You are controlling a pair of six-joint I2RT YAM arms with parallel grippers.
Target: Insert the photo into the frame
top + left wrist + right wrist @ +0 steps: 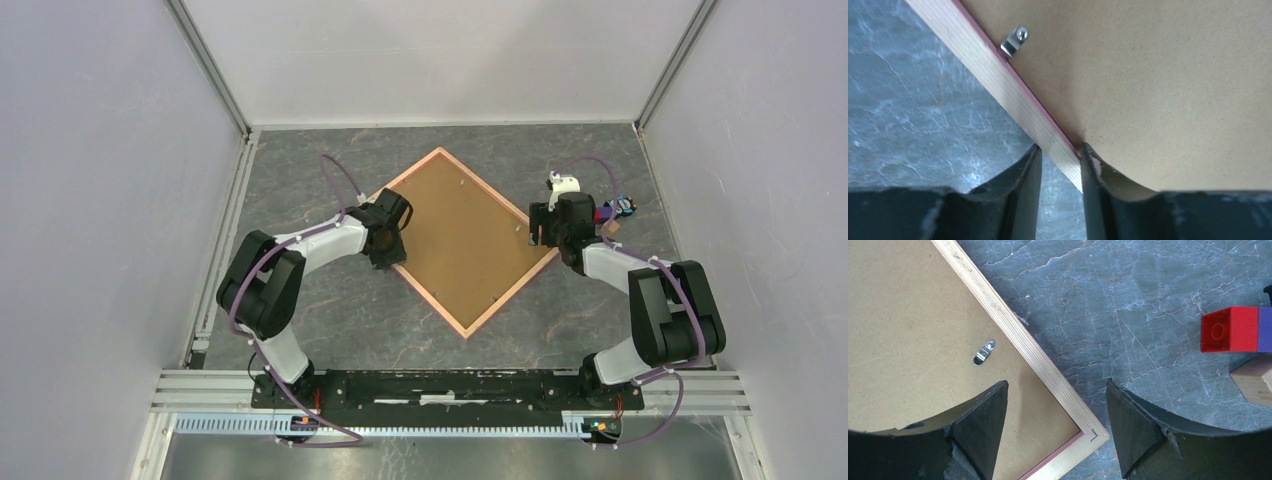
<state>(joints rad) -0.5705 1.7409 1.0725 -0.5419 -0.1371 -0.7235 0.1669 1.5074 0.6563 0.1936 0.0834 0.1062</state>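
Observation:
The frame point(460, 240) lies face down on the table as a diamond, its brown board back up inside a pale wooden rim with a pink inner edge. My left gripper point(388, 258) is at the frame's left side. In the left wrist view its fingers point(1059, 147) are narrowed around the wooden rim point(993, 75), one finger outside and one on the board. My right gripper point(535, 235) hovers open over the frame's right corner point(1088, 432), one finger above the board and one above the table point(1057, 385). The photo is not in view.
Small metal turn clips hold the board point(1015, 40) point(984, 352). A red brick point(1229, 329), a purple brick point(1265, 329) and a wooden block point(1255, 382) point(620, 210) sit right of the frame, near the right wrist. White walls enclose the grey marble table point(340, 320).

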